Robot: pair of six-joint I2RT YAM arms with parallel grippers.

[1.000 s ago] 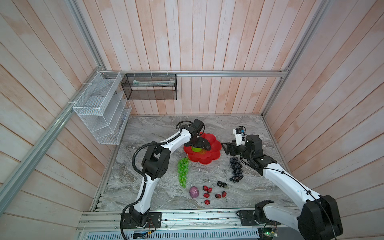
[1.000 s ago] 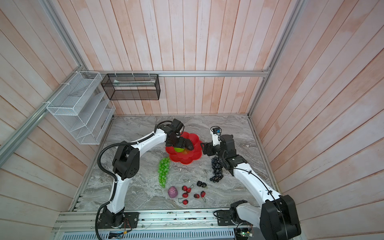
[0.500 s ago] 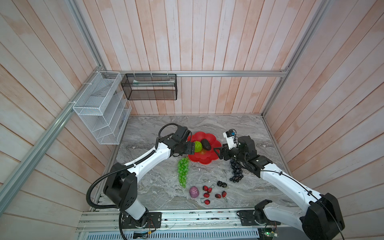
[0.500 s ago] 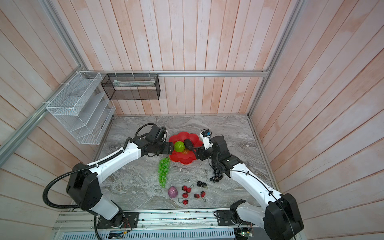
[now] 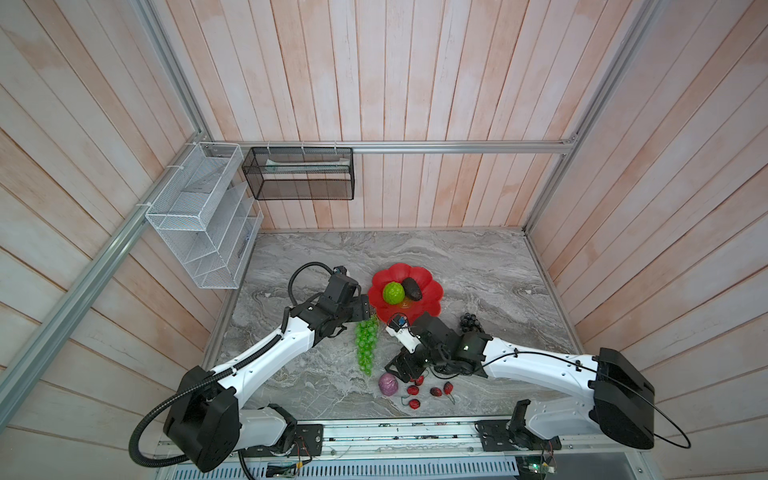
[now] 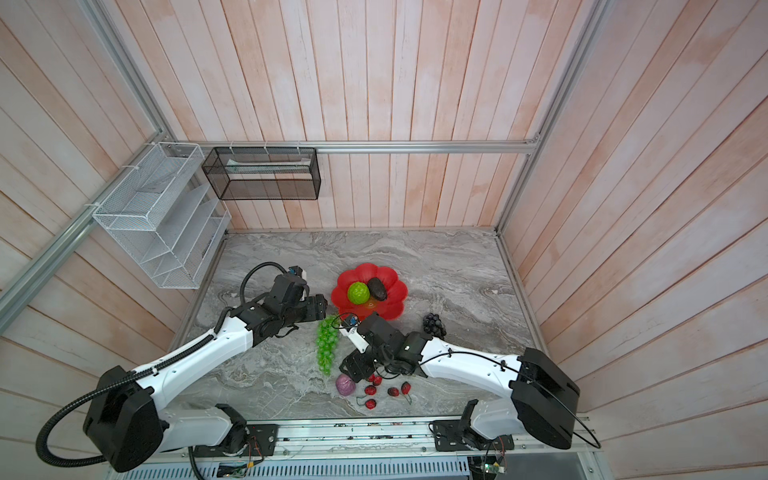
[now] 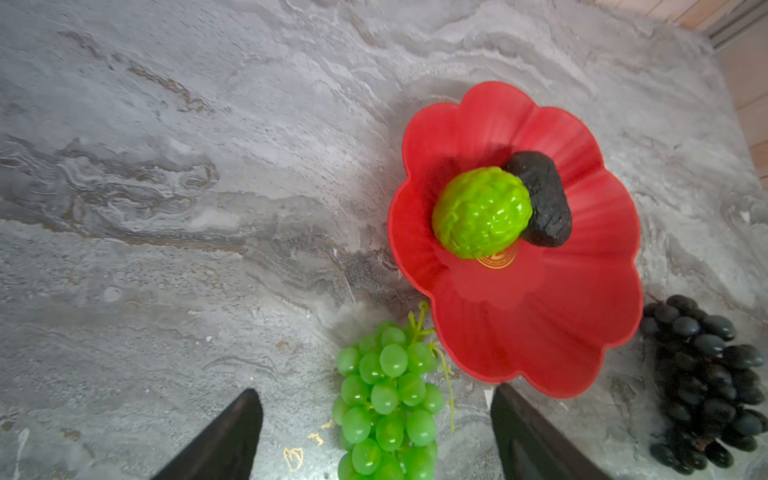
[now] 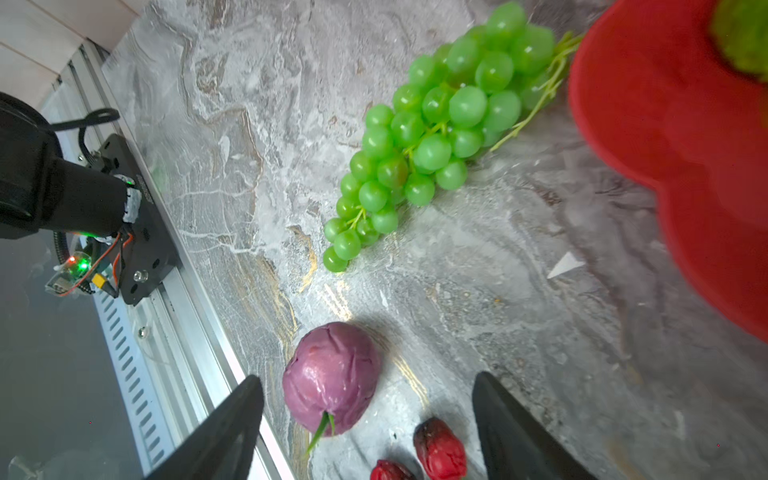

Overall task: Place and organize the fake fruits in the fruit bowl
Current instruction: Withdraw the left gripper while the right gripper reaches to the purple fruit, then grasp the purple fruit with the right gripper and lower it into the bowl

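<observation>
While two fruits already lie in the single red fruit bowl point(image 5: 430, 300), one bumpy lime-green ball point(image 5: 393, 292) with one dark avocado-like oval point(image 5: 412, 289) touching it at its 3 o'clock, the rest sit on the marble table point(image 5: 478, 266). One green grape bunch point(image 5: 366, 347) lies at the bowl's 7 o'clock, its stem tip just beside the rim. One dark grape bunch point(image 5: 469, 323) lies at the bowl's 4 o'clock. One purple ball point(image 5: 388, 384) sits at 6 o'clock, well apart, with at least four red berries point(image 5: 435, 391) near its 3 o'clock. The left gripper point(image 7: 376, 390) hangs over the green bunch's stem end, jaws spread and holding nothing. The right gripper point(image 8: 368, 376) hangs over the purple ball, jaws wide and clamping nothing.
</observation>
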